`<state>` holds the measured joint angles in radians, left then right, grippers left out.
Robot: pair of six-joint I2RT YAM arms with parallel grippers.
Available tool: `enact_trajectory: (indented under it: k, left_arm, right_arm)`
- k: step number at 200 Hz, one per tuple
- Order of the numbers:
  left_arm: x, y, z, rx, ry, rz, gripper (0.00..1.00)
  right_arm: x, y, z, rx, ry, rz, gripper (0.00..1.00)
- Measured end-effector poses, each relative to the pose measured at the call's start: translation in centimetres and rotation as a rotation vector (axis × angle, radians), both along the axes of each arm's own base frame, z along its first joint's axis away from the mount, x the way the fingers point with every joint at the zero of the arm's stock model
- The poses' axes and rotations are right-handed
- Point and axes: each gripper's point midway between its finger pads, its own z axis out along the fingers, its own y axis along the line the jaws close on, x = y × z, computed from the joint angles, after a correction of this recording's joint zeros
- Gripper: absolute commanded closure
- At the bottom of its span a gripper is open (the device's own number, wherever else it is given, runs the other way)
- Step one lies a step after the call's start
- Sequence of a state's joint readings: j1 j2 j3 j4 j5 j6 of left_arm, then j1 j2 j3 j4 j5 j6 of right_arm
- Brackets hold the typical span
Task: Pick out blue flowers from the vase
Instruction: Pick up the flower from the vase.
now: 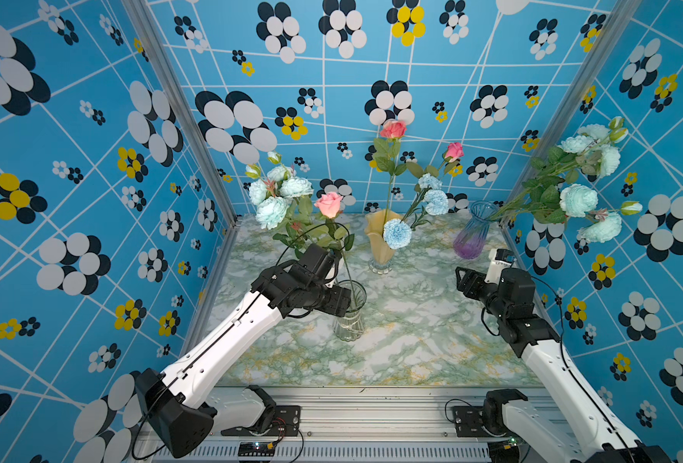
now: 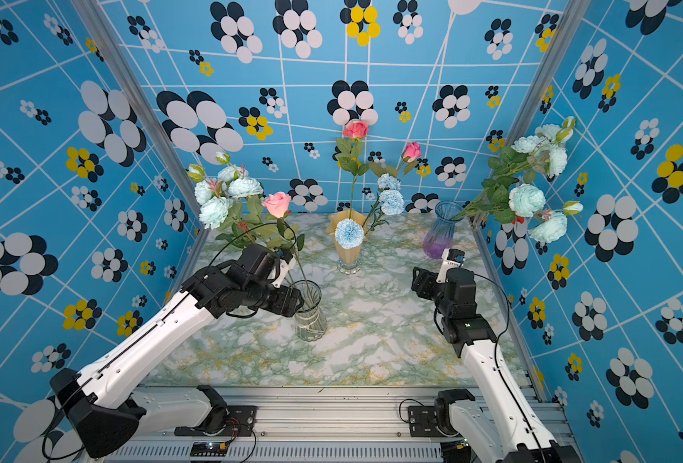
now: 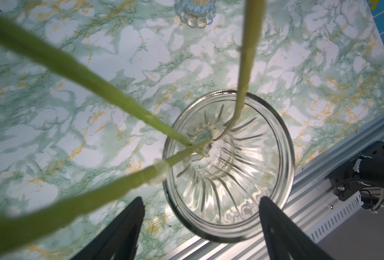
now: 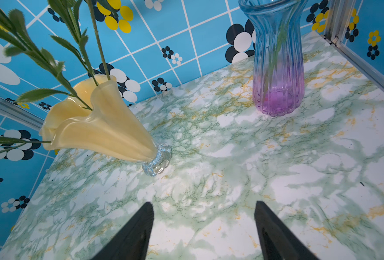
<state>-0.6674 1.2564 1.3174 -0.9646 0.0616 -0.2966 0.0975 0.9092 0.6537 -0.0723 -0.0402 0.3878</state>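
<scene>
- Blue flowers (image 1: 397, 233) are on show in all three vases on the marble-patterned table (image 1: 412, 348).
- Nearest, just left of centre, the clear glass vase (image 1: 350, 320) carries a mint-blue spray (image 1: 271, 212) of big blooms. It leans up and away to the far left, with a pink rose (image 1: 328, 204) just beside it.
- Far centre, the yellow vase (image 1: 380, 244) holds three blue carnations (image 1: 436, 201). One droops over the front lip, and two rise to the right on thin stems.
- A red rose (image 1: 393, 129) and a smaller deep-pink rose (image 1: 454, 150) stand taller in that same yellow vase.
- Far right, the blue-and-purple vase (image 1: 470, 236) has a second mint-blue spray (image 1: 578, 200). That one leans well out to the right, towards the wall.
- The left gripper (image 3: 201, 198) hangs right over the clear vase's mouth with its jaws spread wide and nothing held.
- Its wrist view looks straight down the glass. Three green stems (image 3: 74, 69) run into the bottom of the vase, and none of them lies between the fingers.
- The right gripper (image 4: 203, 202) hovers above bare table on the right side, nearer than the blue-and-purple vase, with its jaws wide apart and empty.
- Its wrist view takes in the yellow vase and the blue-and-purple vase, with plain tabletop between the fingertips.
</scene>
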Motion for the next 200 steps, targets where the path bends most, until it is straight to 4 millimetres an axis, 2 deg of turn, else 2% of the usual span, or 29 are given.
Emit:
enact_trajectory:
  k: [23,52,77,97,108,136,155,175,200]
  left_arm:
    - [-0.6,-0.1,1.5,-0.011,-0.065,-0.005,0.18]
    - [-0.8,0.5,5.1,-0.13,-0.246,0.045,0.18]
    - [-0.9,1.6,6.2,-0.208,-0.364,0.11,0.2]
    - [-0.3,1.7,7.0,-0.263,-0.443,0.142,0.22]
    - [0.0,1.3,7.9,-0.299,-0.488,0.148,0.23]
    - [0.4,0.4,11.5,-0.401,-0.632,0.156,0.22]
    - [0.1,0.7,13.5,-0.481,-0.732,0.164,0.21]
    - [-0.8,2.4,13.4,-0.524,-0.812,0.194,0.21]
    - [-2.0,6.2,11.4,-0.514,-0.89,0.289,0.25]
  right_arm:
    - [-0.1,0.3,0.1,0.0,-0.003,0.022,0.25]
    - [-0.4,0.7,0.9,0.011,-0.029,0.043,0.24]
    - [-1.1,1.9,2.1,0.031,-0.063,0.095,0.21]
    - [-1.7,4.3,3.5,0.038,-0.094,0.184,0.21]
    - [-2.1,5.5,4.5,0.037,-0.108,0.23,0.25]
    - [-3.0,8.6,7.3,0.037,-0.133,0.369,0.33]
    - [-4.0,12.1,8.6,0.01,-0.129,0.496,0.35]
    - [-6.0,16.1,9.3,-0.044,-0.119,0.636,0.37]
    - [-8.3,19.9,10.1,-0.109,-0.121,0.763,0.42]
